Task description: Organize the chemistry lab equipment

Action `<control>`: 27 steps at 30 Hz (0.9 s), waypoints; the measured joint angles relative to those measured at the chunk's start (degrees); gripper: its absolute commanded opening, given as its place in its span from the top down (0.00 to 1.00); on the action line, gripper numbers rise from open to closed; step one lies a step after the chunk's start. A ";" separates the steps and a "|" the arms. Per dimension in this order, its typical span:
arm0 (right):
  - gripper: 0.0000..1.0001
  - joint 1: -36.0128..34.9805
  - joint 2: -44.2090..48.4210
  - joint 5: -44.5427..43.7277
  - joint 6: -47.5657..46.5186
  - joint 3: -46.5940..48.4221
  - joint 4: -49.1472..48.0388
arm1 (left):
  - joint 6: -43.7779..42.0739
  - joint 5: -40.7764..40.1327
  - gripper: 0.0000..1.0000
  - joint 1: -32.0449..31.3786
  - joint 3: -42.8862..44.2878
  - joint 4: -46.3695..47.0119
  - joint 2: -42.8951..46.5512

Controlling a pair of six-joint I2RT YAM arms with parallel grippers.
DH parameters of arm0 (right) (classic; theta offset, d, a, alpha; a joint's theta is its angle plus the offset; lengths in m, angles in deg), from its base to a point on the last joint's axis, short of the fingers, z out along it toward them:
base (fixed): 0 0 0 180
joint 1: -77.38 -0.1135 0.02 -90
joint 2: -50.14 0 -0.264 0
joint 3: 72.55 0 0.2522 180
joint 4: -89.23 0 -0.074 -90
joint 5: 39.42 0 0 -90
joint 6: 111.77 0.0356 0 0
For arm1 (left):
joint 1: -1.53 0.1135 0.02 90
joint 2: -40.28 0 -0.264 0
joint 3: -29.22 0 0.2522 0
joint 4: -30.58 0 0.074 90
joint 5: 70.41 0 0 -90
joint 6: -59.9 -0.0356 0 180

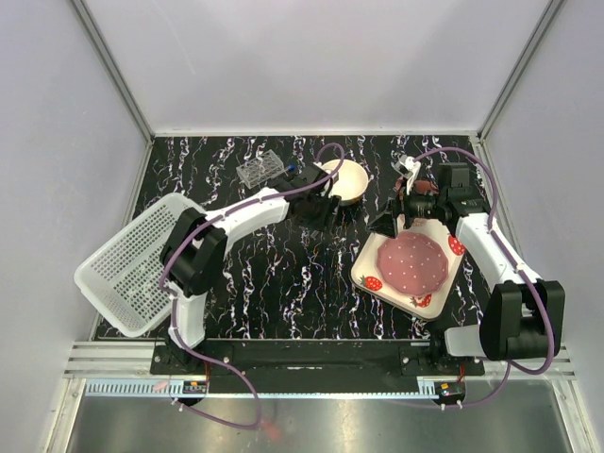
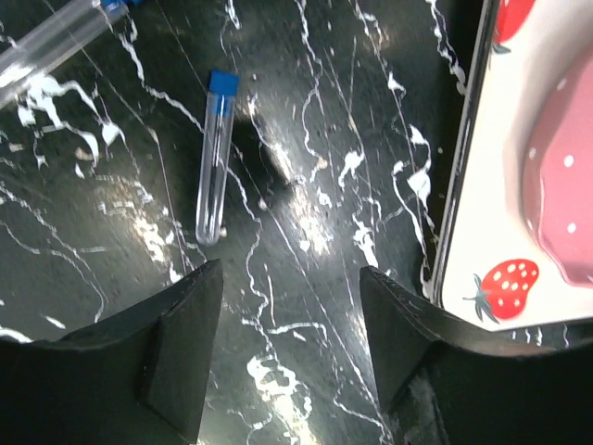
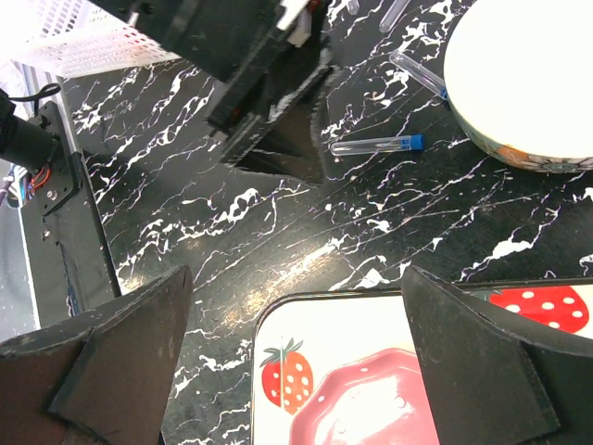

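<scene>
A thin blue-capped tube [image 2: 215, 158] lies flat on the black marbled table just ahead of my left gripper [image 2: 287, 352], which is open and empty and hovers low over the table. The same tube shows in the right wrist view [image 3: 375, 145], next to the left gripper [image 3: 269, 102]. Two more clear tubes [image 3: 417, 74] lie by the bowl. The small clear tube rack [image 1: 260, 168] stands at the back, left of the left gripper [image 1: 319, 209]. My right gripper [image 3: 296, 371] is open and empty above the plate's corner. Pipettes and sticks are out of view.
A white bowl with a yellow rim [image 1: 347, 179] sits at the back centre. A strawberry-printed plate [image 1: 373, 274] with a pink piece on it lies at the right. A white perforated basket [image 1: 132, 264] hangs over the left edge. A small white piece is part of the right arm.
</scene>
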 measured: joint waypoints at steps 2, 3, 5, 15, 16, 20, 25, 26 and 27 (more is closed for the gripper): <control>0.00 0.09 0.09 0.28 0.00 -0.09 -0.07 | -0.35 -0.70 0.44 0.00 1.97 -0.15 -1.92; 0.00 0.11 0.09 0.50 0.00 -0.09 -0.09 | -0.55 -0.92 0.46 0.00 2.97 -0.31 -2.82; 0.00 0.17 0.09 1.09 0.02 -0.09 -0.09 | -0.81 -1.38 0.48 0.00 5.07 -0.50 -4.61; 0.00 0.20 0.09 1.46 -0.02 -0.09 -0.09 | -3.15 -7.61 0.59 -0.63 8.98 -3.17 -9.99; 0.00 0.20 0.09 1.46 -0.02 -0.09 -0.07 | -3.37 -8.26 0.60 -0.66 8.98 -3.37 -10.29; 0.00 0.20 0.02 1.46 -0.02 -0.09 -0.09 | -4.33 -9.57 0.63 -0.63 9.29 -4.09 -11.43; 0.00 0.20 -0.37 1.46 -0.02 -0.09 -0.09 | -5.05 -9.84 0.69 -0.66 10.60 -4.57 -13.05; 0.00 0.20 -0.46 1.46 -0.02 -0.09 -0.09 | -5.16 -9.86 0.71 -0.63 10.64 -4.59 -13.29; 0.00 0.20 -0.57 1.46 -0.02 -0.09 -0.09 | -5.25 -9.86 0.71 -0.63 10.67 -4.79 -13.55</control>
